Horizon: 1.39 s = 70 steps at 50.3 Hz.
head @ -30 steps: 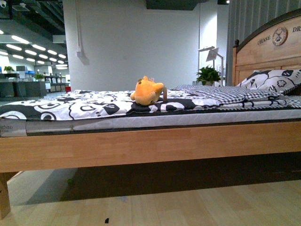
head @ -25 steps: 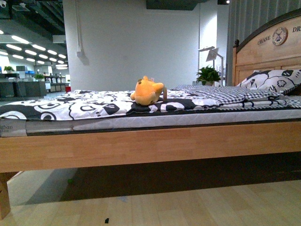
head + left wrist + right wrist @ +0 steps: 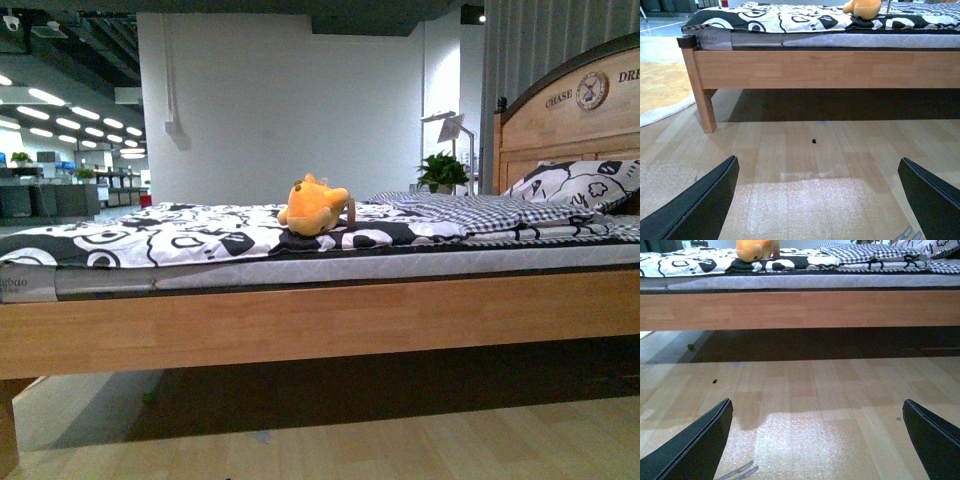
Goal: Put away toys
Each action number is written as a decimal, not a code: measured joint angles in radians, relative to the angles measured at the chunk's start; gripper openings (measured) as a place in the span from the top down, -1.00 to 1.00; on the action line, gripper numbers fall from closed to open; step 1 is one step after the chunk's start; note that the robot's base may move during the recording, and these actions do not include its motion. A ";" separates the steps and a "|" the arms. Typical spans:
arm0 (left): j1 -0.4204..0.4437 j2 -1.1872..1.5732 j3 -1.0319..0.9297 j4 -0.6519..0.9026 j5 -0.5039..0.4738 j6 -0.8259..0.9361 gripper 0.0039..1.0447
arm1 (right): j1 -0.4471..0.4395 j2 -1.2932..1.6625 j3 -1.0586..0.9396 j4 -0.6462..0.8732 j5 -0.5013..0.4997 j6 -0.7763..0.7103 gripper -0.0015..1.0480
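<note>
The orange plush toy point(image 3: 316, 206) lies on the black-and-white duvet point(image 3: 180, 228) near the middle of the bed point(image 3: 300, 322), set back from its wooden side rail. The arms appear parked low over the floor point(image 3: 790, 150) because no reach has begun. The left gripper point(image 3: 818, 159) and the right gripper point(image 3: 817, 400) each gape wide with nothing between the jaws. The toy sits well apart from both, higher up and beyond the rail.
</note>
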 joint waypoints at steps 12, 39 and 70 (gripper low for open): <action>0.000 0.000 0.000 0.000 0.000 0.000 -0.89 | 0.000 0.000 0.000 0.000 0.000 0.000 -0.99; 0.000 0.000 0.000 0.000 0.000 0.000 -0.89 | 0.000 0.000 0.000 0.000 0.000 0.000 -0.99; 0.000 0.000 0.000 0.000 0.000 0.000 -0.89 | 0.000 0.000 0.000 0.000 0.001 0.000 -0.99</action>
